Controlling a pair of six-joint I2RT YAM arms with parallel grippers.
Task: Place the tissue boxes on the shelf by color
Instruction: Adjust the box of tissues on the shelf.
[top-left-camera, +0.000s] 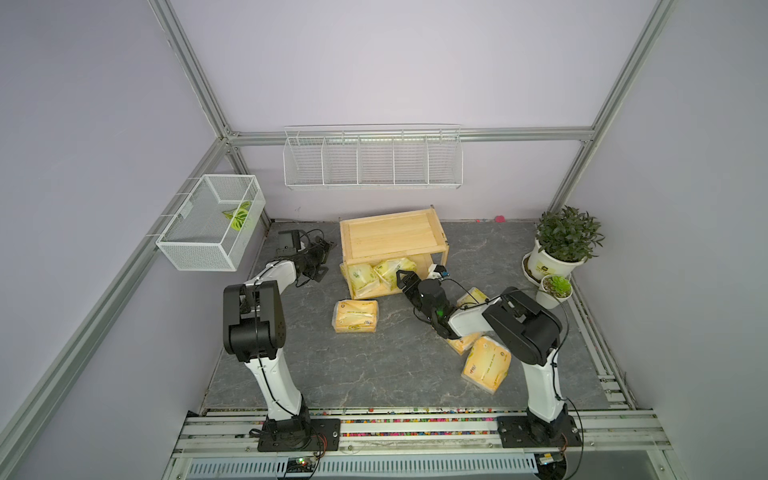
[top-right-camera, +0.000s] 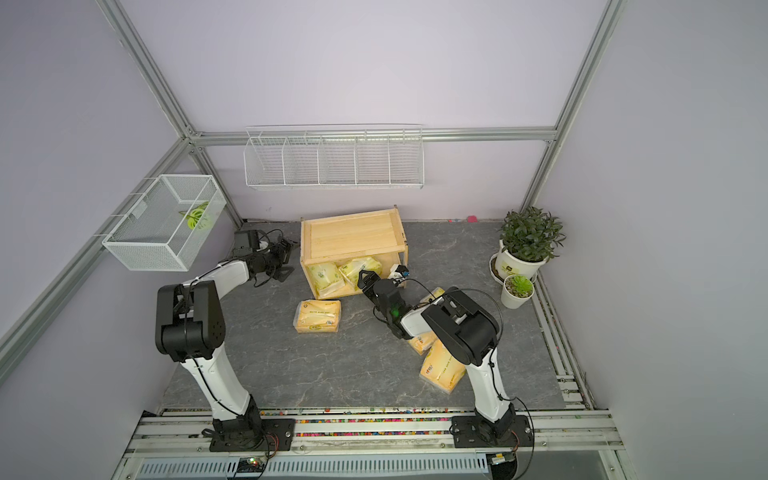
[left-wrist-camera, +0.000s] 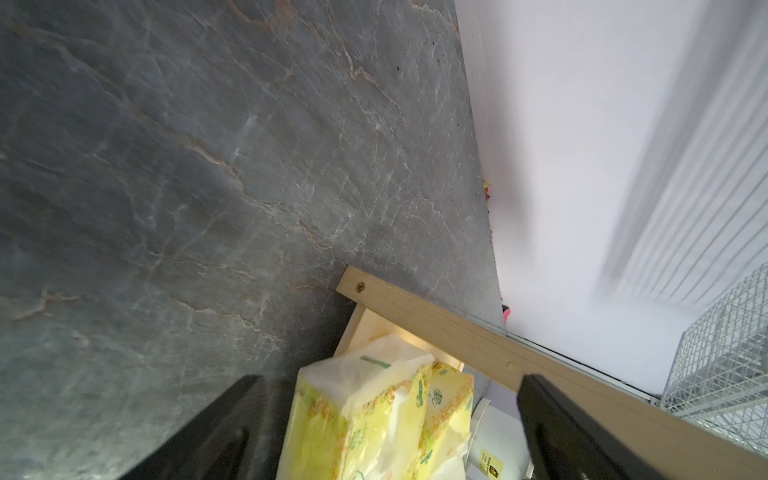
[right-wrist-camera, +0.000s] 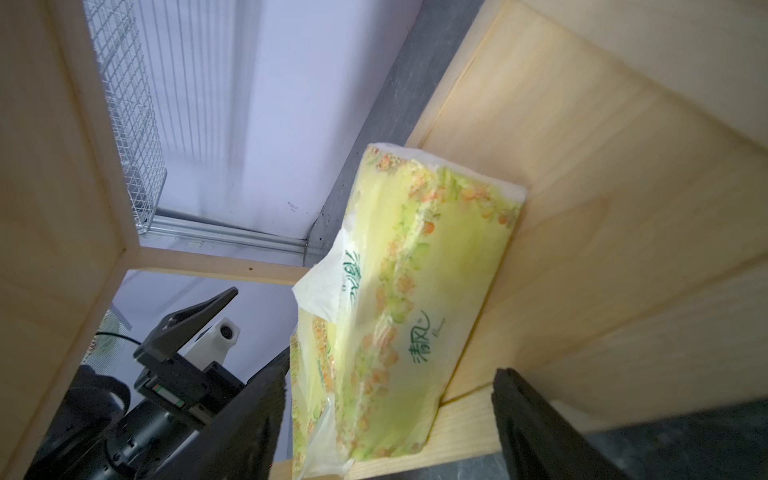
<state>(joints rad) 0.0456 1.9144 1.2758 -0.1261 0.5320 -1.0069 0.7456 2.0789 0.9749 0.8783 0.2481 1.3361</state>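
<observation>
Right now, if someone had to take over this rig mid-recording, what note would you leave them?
Left pincer: open, empty, beside the shelf.
Right pincer: open at the lower tier's front, jaws either side of the near yellow-green pack, gripping nothing.
Done: that pack and another yellow-green pack sit in the lower tier.
To do: top tier bare. On the table: middle orange pack, front orange pack, a third orange pack under the right arm, and a half-hidden pack behind it, colour unclear.

Yellow-green packs lean inside wooden shelf; orange packs lie outside
</observation>
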